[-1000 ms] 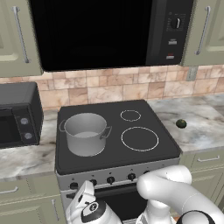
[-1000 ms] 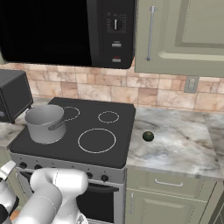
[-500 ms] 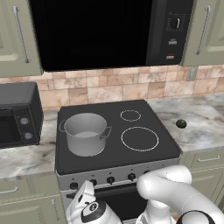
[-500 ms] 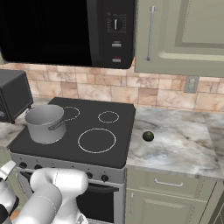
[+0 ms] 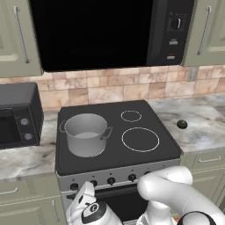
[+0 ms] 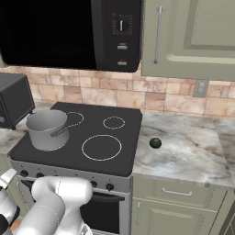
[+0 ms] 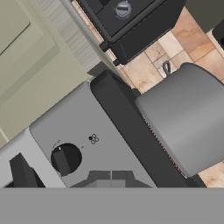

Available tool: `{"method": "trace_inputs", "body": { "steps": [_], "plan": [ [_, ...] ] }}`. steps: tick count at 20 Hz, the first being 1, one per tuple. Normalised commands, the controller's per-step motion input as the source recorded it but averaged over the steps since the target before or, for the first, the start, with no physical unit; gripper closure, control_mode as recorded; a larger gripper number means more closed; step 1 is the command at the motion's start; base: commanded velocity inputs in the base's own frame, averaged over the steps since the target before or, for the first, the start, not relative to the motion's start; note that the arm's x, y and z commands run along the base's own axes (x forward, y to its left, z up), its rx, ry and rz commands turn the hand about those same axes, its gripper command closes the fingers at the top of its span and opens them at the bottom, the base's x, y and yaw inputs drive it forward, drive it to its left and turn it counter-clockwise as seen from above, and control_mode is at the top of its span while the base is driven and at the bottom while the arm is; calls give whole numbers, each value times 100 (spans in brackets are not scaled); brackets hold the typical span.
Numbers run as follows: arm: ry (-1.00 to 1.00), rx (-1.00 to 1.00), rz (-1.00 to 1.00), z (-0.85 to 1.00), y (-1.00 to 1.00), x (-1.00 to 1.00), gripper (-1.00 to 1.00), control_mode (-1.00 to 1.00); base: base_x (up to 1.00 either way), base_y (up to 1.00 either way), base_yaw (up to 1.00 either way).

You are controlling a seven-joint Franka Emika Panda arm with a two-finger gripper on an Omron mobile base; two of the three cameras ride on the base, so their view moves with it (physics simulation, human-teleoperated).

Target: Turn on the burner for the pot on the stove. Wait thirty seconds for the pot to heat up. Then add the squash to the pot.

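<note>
Two-finger gripper (image 7: 109, 177) has its jaws together, nothing held, sitting low at the silver front panel of the black glass-top stove (image 5: 145, 114), just beside a small black knob (image 7: 65, 159). Grey steel stockpot (image 5: 86, 133) sits on the front-left burner (zone hidden under it). Small dark green round squash (image 5: 182, 124) lies on the marble counter (image 6: 193, 151) right of the stove, well apart from the pot. Black toaster oven (image 5: 17, 115) stands left; black microwave (image 5: 110, 30) overhead.

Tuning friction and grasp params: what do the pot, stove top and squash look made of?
Pot: brushed grey metal, likely steel; soft matte sheen, no hard reflections.
Stove top: smooth black glass, judging by the flat dark surface with thin printed white rings.
Squash: dark green rind, dull; too small to read any texture.
</note>
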Motion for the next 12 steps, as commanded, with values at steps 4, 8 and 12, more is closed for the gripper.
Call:
{"method": "trace_inputs", "body": {
  "steps": [4,8,12],
  "plan": [
    [0,0,0,0,0,0,100,-100,0,0,0],
    [0,0,0,0,0,0,100,-100,0,0,0],
    [0,0,0,0,0,0,100,-100,0,0,0]
  ]
}}
